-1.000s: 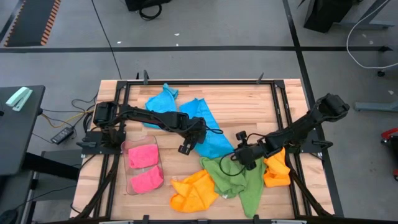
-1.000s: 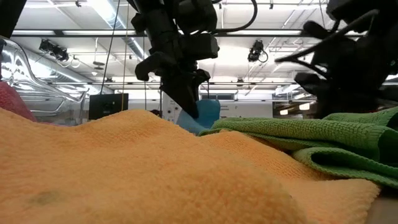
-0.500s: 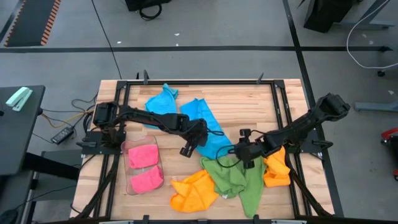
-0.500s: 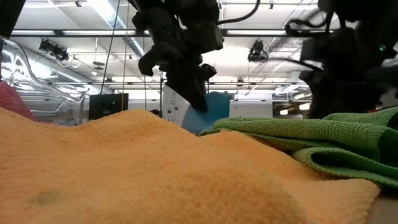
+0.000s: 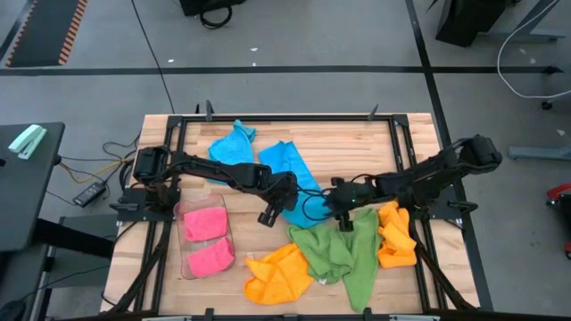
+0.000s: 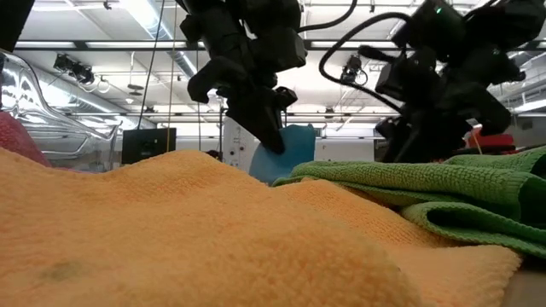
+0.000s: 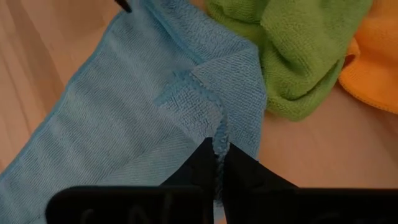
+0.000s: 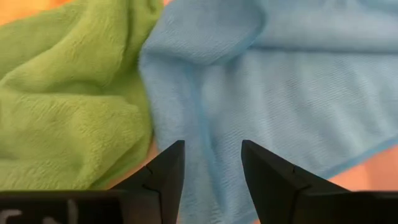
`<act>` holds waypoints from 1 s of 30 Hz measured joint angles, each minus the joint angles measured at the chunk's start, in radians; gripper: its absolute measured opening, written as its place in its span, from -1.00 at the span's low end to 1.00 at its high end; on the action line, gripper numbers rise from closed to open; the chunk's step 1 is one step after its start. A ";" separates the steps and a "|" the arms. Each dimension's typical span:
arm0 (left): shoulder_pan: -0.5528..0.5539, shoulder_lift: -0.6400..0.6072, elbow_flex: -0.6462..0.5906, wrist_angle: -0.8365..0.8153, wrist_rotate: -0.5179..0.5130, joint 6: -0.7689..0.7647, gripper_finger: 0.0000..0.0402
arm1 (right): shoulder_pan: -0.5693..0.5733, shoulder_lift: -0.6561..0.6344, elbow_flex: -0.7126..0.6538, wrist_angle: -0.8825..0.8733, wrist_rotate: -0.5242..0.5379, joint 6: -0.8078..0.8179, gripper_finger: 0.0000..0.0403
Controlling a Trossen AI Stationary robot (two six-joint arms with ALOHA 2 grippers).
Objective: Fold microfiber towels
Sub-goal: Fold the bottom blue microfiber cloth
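Note:
A sky blue towel (image 5: 302,189) lies spread at the table's middle, also seen in the left wrist view (image 7: 124,99) and the right wrist view (image 8: 280,81). My left gripper (image 5: 275,210) is shut on its near left edge. My right gripper (image 5: 342,216) is open and empty, just above the blue towel's near right part, beside the green towel (image 5: 343,254). The green towel lies against the blue one's near edge. Two orange towels (image 5: 278,272) (image 5: 395,236) lie near the front. A second blue towel (image 5: 234,141) lies at the back. My left gripper pinches the sky blue towel's hemmed edge (image 7: 219,142) between its two fingers, beside a folded-over corner. The fingers (image 6: 266,128) slant down from above. The held part (image 6: 288,152) is raised off the table; the rest lies flat on it.
A clear plastic tray (image 5: 183,259) with two folded pink towels (image 5: 207,236) stands at the front left. Black frame rails (image 5: 397,152) run along the table's sides. Bare wood shows at the far right (image 5: 357,147).
My right gripper has gone from over the green towel toward the table's left and a little toward its far edge, out over the blue towel, staying open. My left gripper has raised the blue towel's held edge a little; the rest of the towel stays flat.

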 joint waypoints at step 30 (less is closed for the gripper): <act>0.003 0.000 0.000 -0.003 -0.001 0.090 -0.91 | 0.060 0.081 0.062 -0.122 0.042 -0.034 -0.93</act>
